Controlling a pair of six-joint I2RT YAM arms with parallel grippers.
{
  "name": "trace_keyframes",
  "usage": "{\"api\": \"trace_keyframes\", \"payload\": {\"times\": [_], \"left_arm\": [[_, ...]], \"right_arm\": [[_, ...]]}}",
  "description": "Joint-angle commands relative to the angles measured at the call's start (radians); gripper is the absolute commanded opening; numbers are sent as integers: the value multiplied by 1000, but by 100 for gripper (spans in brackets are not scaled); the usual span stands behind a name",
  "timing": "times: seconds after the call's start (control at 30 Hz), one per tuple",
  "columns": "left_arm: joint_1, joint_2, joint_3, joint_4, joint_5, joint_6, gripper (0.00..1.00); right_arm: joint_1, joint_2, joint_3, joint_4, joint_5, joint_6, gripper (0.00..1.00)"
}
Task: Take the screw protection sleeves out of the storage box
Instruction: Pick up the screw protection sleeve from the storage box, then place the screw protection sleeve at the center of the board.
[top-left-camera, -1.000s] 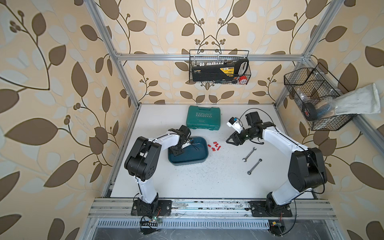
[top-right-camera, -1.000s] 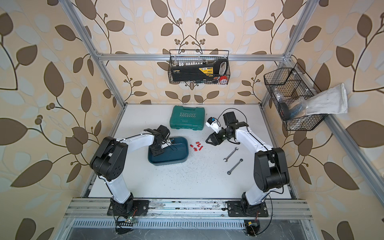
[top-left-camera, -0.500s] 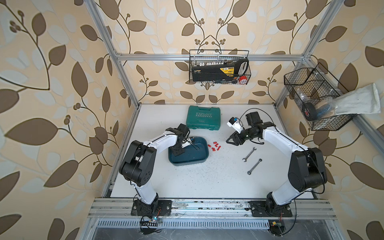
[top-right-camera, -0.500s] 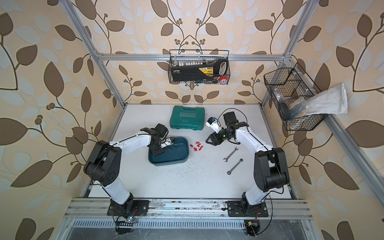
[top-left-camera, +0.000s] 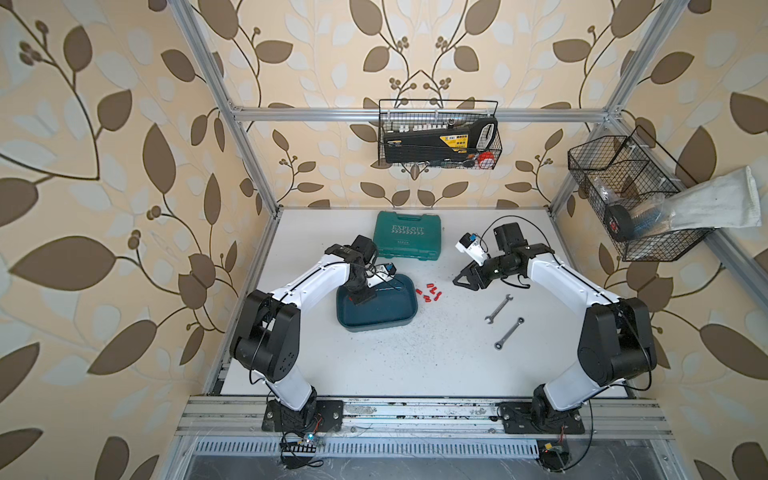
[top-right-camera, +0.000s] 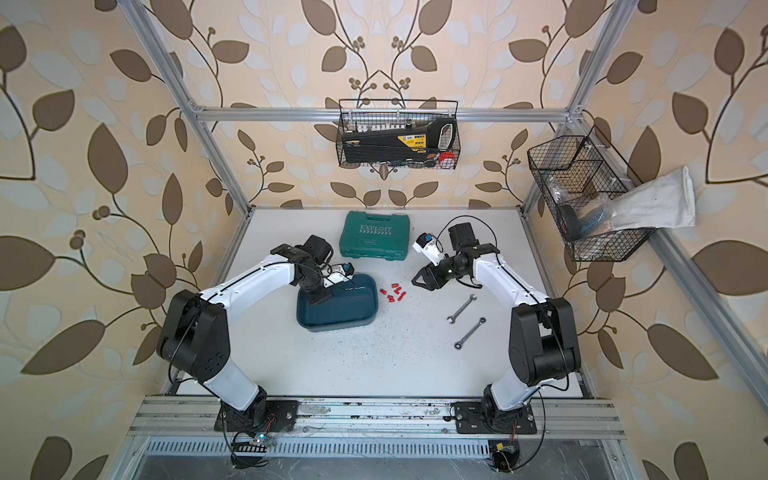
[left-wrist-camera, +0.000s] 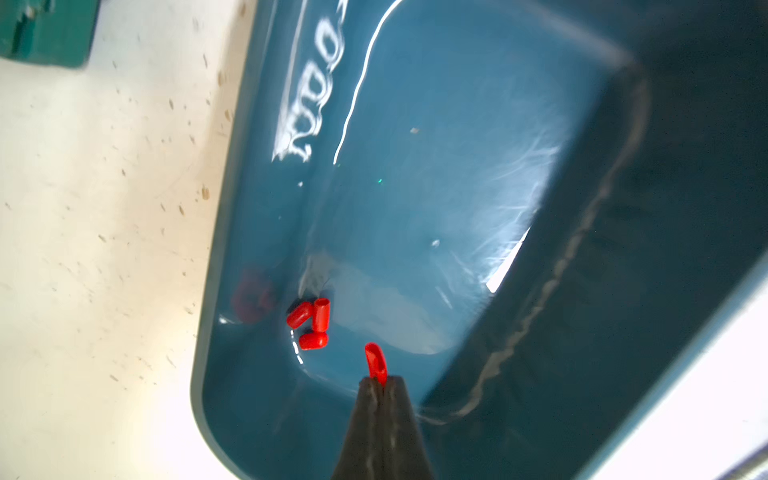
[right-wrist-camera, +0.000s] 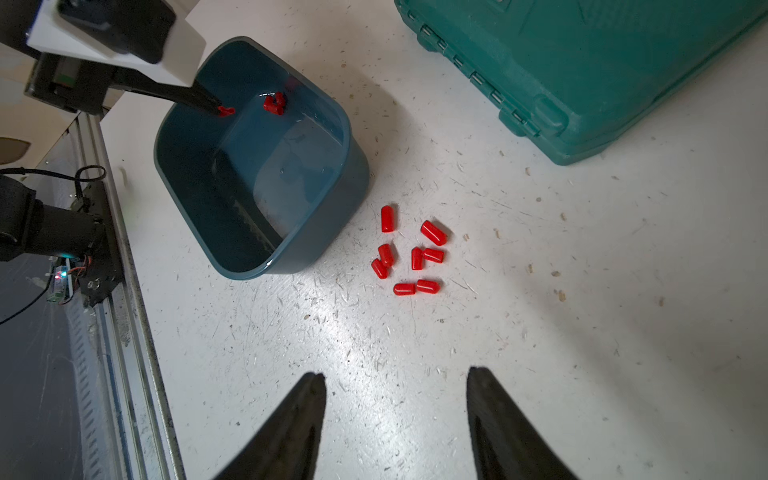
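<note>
Screw protection sleeves (left-wrist-camera: 313, 324): three huddle in a storage box (left-wrist-camera: 415, 187) corner, just ahead of the left claw (left-wrist-camera: 380, 380), which pinches a fourth sleeve (left-wrist-camera: 375, 361) end-on. Eight loose sleeves (right-wrist-camera: 417, 258) lie on the tabletop (right-wrist-camera: 540, 332) beside the box, toward the right edge. The right claw (right-wrist-camera: 395, 372) is wide and empty.

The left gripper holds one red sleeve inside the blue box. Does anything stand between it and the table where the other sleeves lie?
Only the storage box wall. The sleeve in the left gripper is inside it, so it probably must rise over the rim. Nothing else visible blocks the way.
</note>
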Motion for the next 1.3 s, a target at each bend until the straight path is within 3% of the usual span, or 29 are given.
{"api": "trace_keyframes", "payload": {"times": [0.0, 0.23, 0.47, 0.87, 1.27], "left_arm": [[0, -38, 58, -80, 151, -17, 0], [-7, 2, 212, -117, 476, -40, 0], [-66, 183, 418, -89, 568, -96, 0], [-190, 568, 748, -121, 347, -96, 0], [-229, 717, 866, -168, 219, -48, 18]], "right_arm": [[-6, -25, -20, -11, -26, 4, 58], [-10, -58, -4, -62, -6, -3, 59], [-40, -144, -58, -87, 124, 51, 62], [-263, -257, -129, -10, 134, 127, 85], [-272, -249, -131, -8, 84, 131, 93]]}}
